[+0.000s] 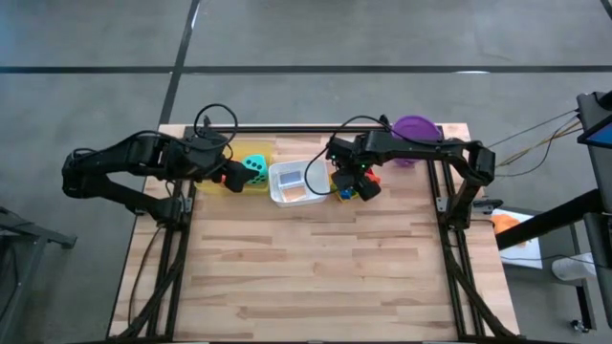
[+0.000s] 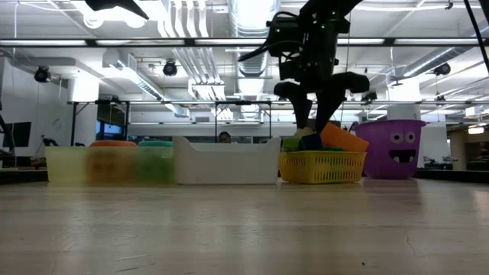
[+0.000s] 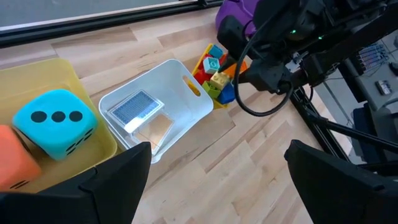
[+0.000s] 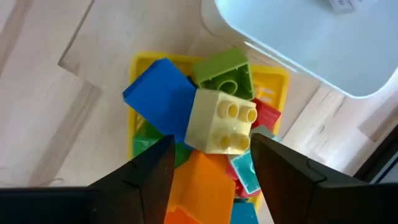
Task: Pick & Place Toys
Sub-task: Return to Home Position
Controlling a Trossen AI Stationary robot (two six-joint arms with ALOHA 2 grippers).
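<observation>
Blocks sit heaped in yellow basket at rear of desk, just beside white tray. R gripper hangs right over heap, jaws apart, nothing held. Pale yellow block is topmost, w/ blue block and green block touching it. Blue card lies in white tray. L gripper hovers near yellow tray, jaws wide, empty. Teal die and orange die sit side by side in that tray. Purple bucket stands behind basket.
</observation>
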